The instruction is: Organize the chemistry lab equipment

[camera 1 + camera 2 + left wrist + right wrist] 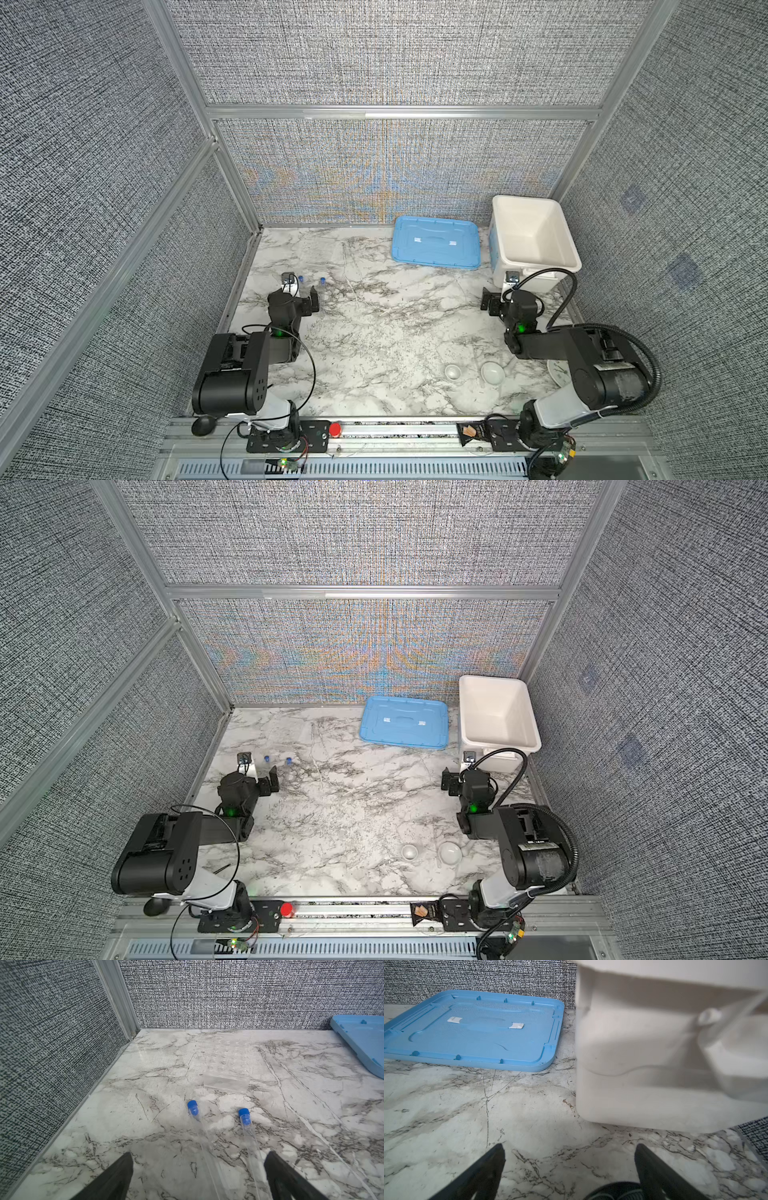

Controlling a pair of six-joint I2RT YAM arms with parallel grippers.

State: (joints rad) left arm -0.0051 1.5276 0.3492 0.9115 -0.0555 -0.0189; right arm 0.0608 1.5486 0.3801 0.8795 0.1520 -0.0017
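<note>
Opening the job, the left gripper (199,1155) hangs spread and empty over the ends of two blue-capped tubes (247,1126) lying on the marble, likely needing to lower and pinch one; the right gripper (571,1146), equally spread, idles by the white bin (523,224).

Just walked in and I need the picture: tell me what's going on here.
Two robot arms are set to tidy lab gear; nothing is held. The left gripper hangs open over two blue-capped tubes lying on the table. The right gripper, also open, faces the empty white bin beside a blue lid. Two white bowls sit untouched near the front.
</note>
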